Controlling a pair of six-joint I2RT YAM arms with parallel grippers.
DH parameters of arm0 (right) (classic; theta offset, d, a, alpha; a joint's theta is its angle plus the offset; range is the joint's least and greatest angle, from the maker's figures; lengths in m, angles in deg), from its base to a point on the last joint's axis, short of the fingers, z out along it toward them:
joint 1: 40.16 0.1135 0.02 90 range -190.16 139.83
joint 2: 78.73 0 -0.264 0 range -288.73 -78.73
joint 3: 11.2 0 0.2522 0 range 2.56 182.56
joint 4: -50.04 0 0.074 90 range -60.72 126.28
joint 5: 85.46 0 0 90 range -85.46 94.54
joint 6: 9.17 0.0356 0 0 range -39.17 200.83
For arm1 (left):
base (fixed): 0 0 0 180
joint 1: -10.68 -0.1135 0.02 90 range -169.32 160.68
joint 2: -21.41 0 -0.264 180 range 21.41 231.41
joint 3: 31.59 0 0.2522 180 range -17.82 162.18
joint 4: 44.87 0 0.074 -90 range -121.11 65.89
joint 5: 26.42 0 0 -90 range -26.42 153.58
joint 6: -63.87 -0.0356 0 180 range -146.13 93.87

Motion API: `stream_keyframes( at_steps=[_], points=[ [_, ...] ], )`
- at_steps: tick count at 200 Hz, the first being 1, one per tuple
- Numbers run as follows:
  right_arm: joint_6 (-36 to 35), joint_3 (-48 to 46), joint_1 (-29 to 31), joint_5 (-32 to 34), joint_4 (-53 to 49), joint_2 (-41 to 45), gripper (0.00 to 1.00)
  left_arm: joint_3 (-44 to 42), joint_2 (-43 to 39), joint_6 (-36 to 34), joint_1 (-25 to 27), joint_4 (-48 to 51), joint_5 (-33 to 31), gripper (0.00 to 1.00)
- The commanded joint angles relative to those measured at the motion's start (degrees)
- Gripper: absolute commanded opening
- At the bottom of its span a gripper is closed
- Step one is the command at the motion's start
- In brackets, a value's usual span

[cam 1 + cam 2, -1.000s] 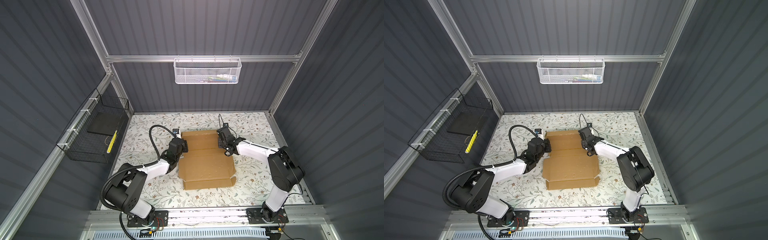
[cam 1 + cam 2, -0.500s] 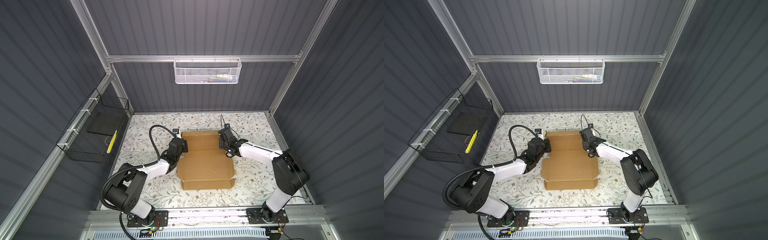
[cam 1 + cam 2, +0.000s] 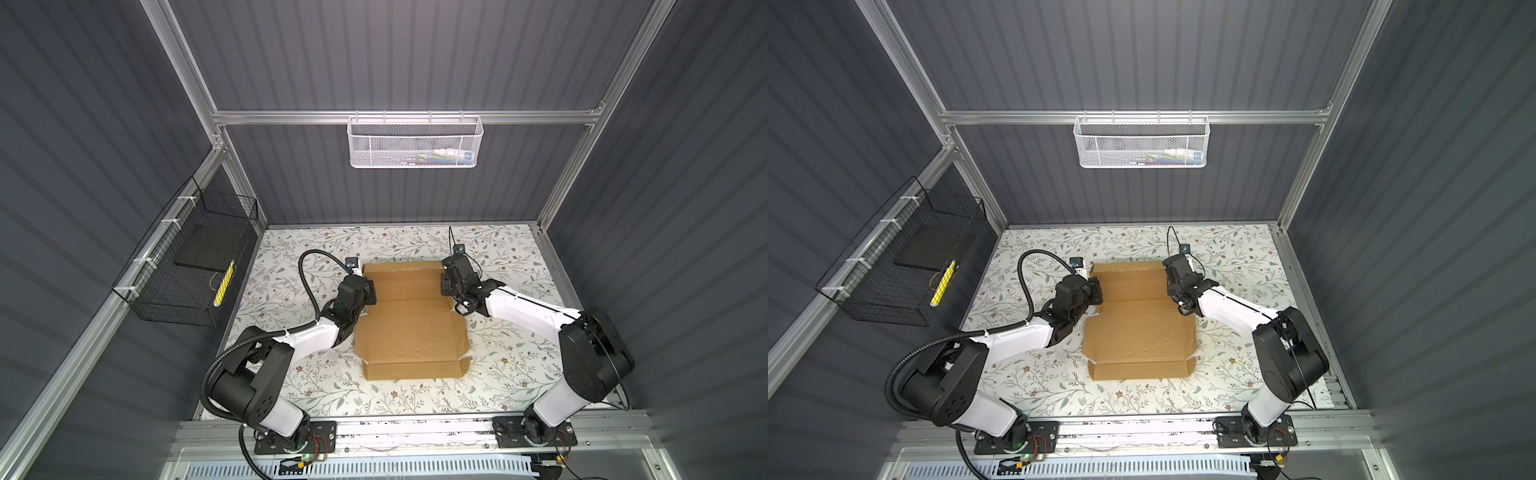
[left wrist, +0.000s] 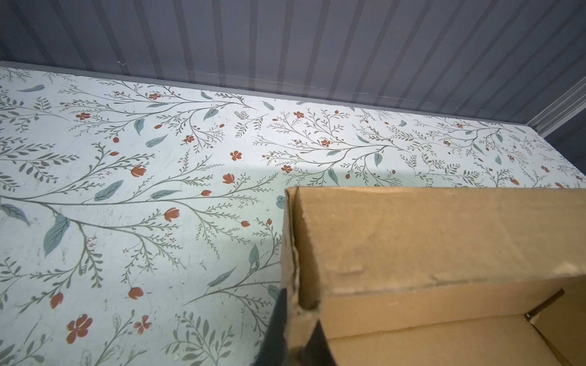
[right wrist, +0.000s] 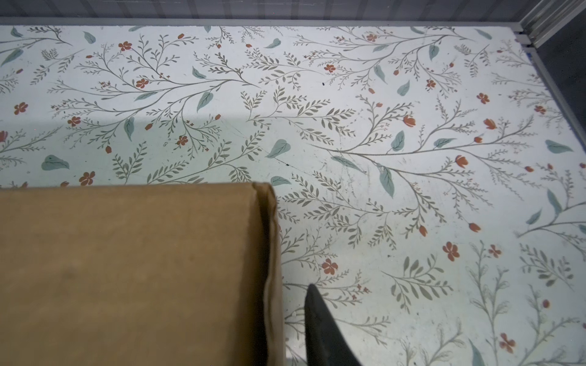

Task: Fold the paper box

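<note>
Box edges first: paper box (image 3: 409, 332) sits mid-table, long axis running near to far. Bare tabletop (image 3: 316, 257) shows on all four sides of it, with a broad strip toward the back wall and a similar one toward the near rail.

Left gripper (image 4: 298, 313) is clamped on the box's left side wall near the far corner, one black finger (image 4: 279, 317) outside the wall and one inside.

Right gripper (image 3: 446, 286) is at the opposite side wall. Only one finger (image 5: 320, 323) shows, just beside the wall with a gap. The other is hidden by cardboard, so I can't tell if it grips.

Material is plain brown corrugated board, matte, with crease lines across it. The big near panel lies flat with a narrow strip at its near edge. The far section has its walls raised. The left wall's top edge is ragged at the pinch.

Surface is a pale floral print, scuffed. Walls are dark grey ribbed panels in an aluminium frame. A white mesh basket (image 3: 415, 143) hangs on the back rail, and a black wire basket (image 3: 187, 266) hangs on the left.
</note>
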Motion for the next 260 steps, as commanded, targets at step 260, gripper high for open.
stream_keyframes(
  at_steps=[260],
  points=[
    [-3.1, 10.7, -2.8, -10.0, -12.3, -3.0, 0.09, 20.8, 7.1, -3.7, 0.4, 35.1, 5.1, 0.0]
  ],
)
